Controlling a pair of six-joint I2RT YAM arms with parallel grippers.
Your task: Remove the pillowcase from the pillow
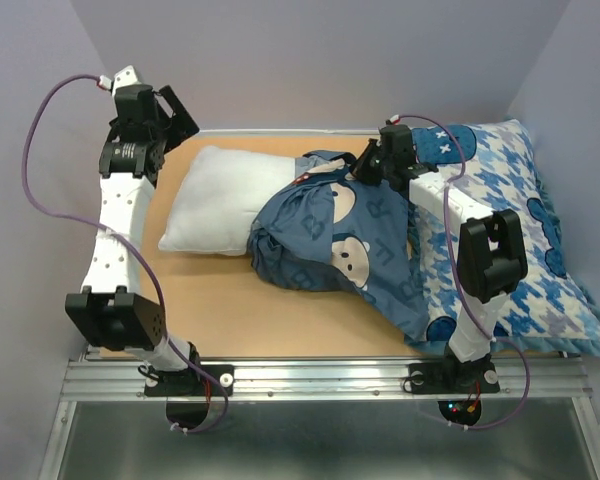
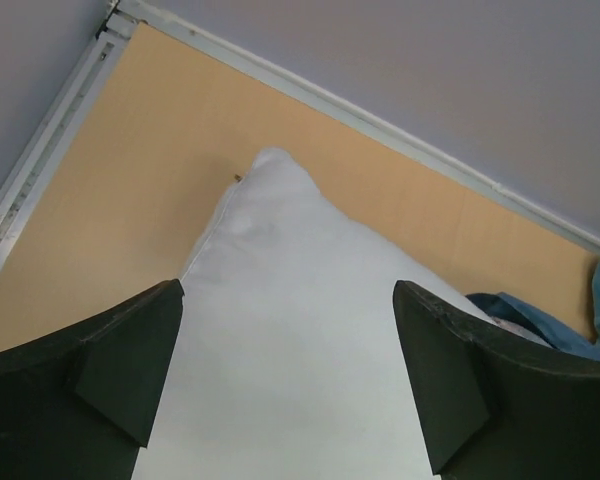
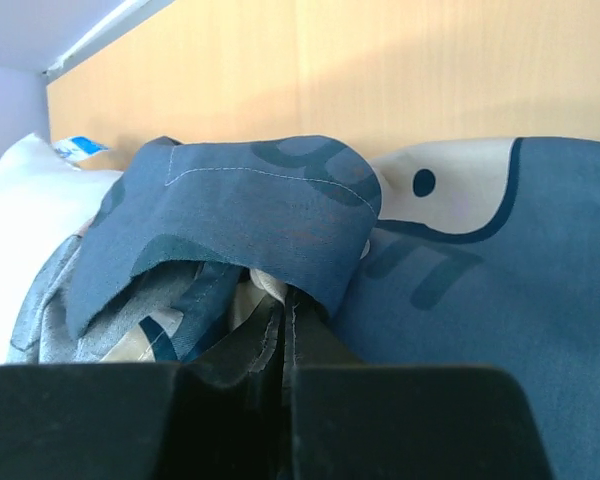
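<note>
The right claw (image 3: 285, 375) is shut tight on a fold of the dark blue pillowcase (image 1: 330, 240), near the top middle of the frame. The left claw (image 2: 288, 330) is wide open and holds nothing. It hangs above the white pillow (image 1: 215, 200) at the upper left.

About half the pillow sticks out to the left. The other half is hidden under the bunched-up case in the middle, so I think that part needs pulling off.

The right arm reaches up from the lower right, over a blue-and-white checked pillow (image 1: 510, 220). The left arm stretches up the left side.
</note>
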